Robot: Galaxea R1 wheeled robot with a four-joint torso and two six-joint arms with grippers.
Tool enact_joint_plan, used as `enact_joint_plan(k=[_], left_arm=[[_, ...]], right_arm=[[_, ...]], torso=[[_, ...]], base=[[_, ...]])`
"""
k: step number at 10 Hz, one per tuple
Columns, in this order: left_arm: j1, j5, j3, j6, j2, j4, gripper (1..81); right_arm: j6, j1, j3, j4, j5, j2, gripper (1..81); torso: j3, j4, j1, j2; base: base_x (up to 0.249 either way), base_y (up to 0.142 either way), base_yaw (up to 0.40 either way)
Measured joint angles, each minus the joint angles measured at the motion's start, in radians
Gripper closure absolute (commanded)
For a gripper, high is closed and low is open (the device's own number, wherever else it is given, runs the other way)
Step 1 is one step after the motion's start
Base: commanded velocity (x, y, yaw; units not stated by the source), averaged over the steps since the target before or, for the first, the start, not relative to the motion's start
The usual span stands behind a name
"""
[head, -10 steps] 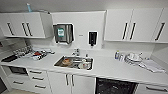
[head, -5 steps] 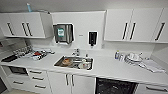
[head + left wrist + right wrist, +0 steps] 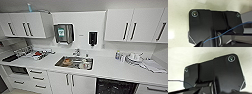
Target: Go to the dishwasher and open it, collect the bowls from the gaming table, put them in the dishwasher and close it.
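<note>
Claw status: both claws undeterminable, no bowl seen held.
Dishwasher [image 3: 116, 87], below the surface [image 3: 110, 68] at right, looks closed; bowls uncollected.

The room was a small kitchen with a white wall [image 3: 80, 22]. White upper cabinets [image 3: 135, 25] with dark bar handles hung on both sides. A paper towel dispenser [image 3: 63, 33] and a dark soap dispenser [image 3: 93, 38] were fixed on the wall between them. A steel sink [image 3: 74, 62] sat in the white table [image 3: 112, 71], above white cabinet doors.
</note>
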Motion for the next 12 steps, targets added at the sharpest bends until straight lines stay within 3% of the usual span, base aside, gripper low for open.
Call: enact_joint_plan(k=[7, 12], left_arm=[[0.009, -0.011, -0.002, 0.0, 0.001, -0.001, 1.0], [0.014, -0.068, -0.001, 0.0, -0.002, -0.001, 1.0]], right_arm=[[-0.001, -0.007, -0.048, -0.005, -0.005, 0.028, 1.0], [0.0, -0.001, -0.079, -0.005, -0.005, 0.033, 1.0]], torso=[[0.0, 0.0, -0.001, 0.0], [0.0, 0.0, -0.001, 0.0]], base=[[0.0, 0.0, 0.346], [0.0, 0.0, 0.36]])
